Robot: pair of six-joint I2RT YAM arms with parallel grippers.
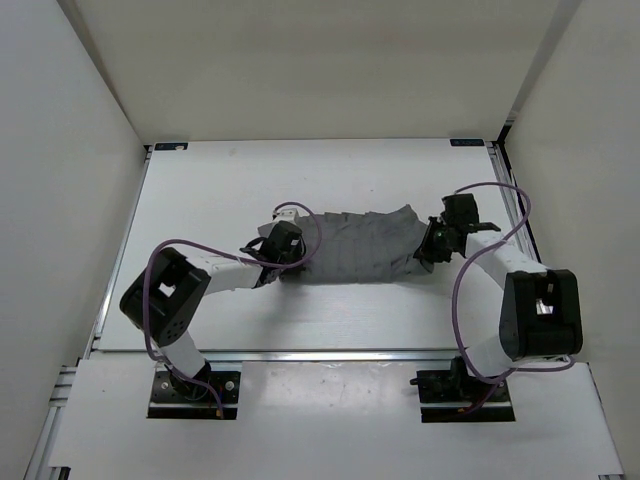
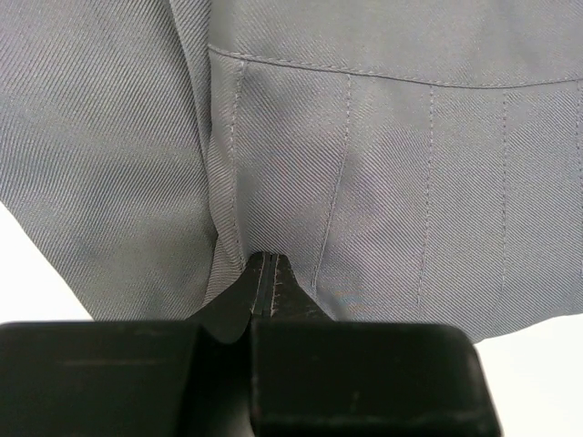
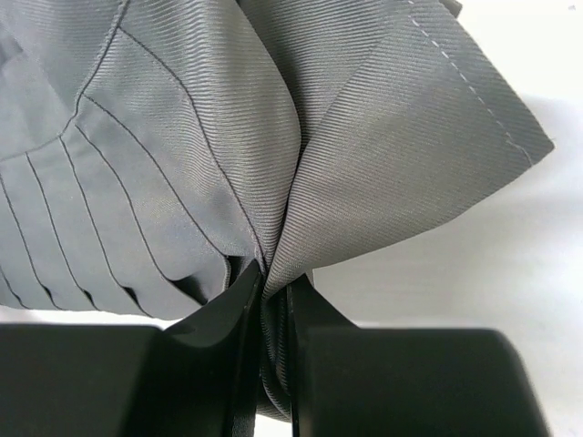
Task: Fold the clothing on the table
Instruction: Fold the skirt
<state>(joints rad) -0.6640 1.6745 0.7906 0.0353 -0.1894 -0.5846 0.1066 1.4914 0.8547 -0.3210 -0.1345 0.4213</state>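
The clothing (image 1: 360,245) lies bunched in a strip across the middle of the table (image 1: 200,190), reaching from one arm to the other. The left gripper (image 2: 271,259) is at its left end, jaws pressed together on a thin fold of cloth below a row of stitched pleats; from above, that end is hidden under the arm. The right gripper (image 3: 273,284) is at the right end, jaws clamped on a thick gather of fabric that fans out beyond them. In the top view both grips are too small and dark to make out. Each wrist view cuts the cloth off at its edges.
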